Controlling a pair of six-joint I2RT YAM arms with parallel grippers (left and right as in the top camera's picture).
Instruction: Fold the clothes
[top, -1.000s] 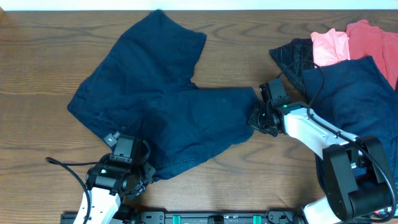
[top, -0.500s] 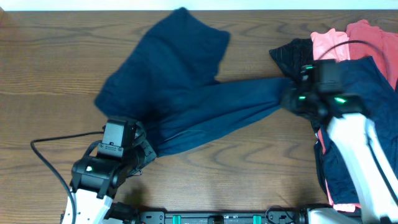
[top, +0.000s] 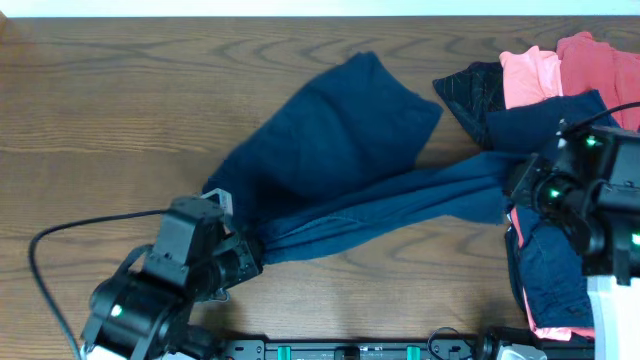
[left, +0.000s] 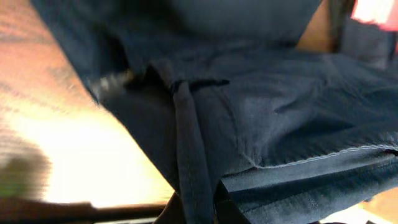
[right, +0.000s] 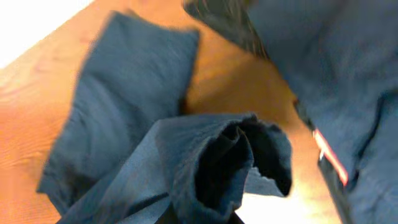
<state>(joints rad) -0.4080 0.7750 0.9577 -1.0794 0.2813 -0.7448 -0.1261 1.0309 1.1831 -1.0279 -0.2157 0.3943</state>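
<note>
The navy garment (top: 350, 150) is held stretched across the table (top: 100, 100), one end pinched tight in the left gripper (top: 250, 262), the other clamped in the right gripper (top: 513, 186). No fold is made yet, and the pile (top: 560, 70) at the far right is left unfolded.
</note>
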